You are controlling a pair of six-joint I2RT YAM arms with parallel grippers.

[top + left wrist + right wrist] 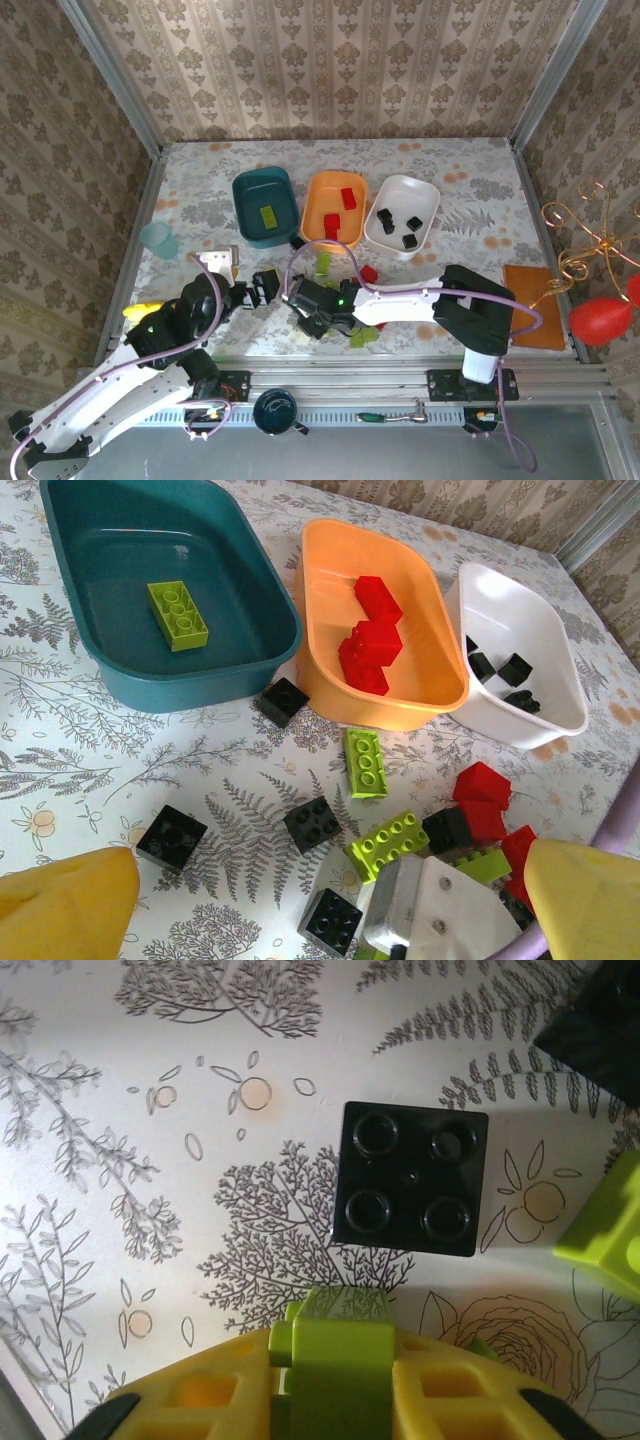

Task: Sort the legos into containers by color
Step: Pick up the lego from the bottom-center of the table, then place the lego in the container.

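Three containers stand in a row: a teal tub holding a lime lego, an orange tub with red legos, and a white tub with black legos. In front of them loose black, lime and red legos lie scattered. My right gripper is shut on a lime lego just above the table, beside a black lego. It sits low over the loose pile. To its left, my left gripper stands open with nothing between its fingers.
A pale-blue cup stands at the left of the table. An orange-brown mat lies at the right edge. A dark round cup sits below the table's front rail. Metal posts and patterned walls close in the sides and back.
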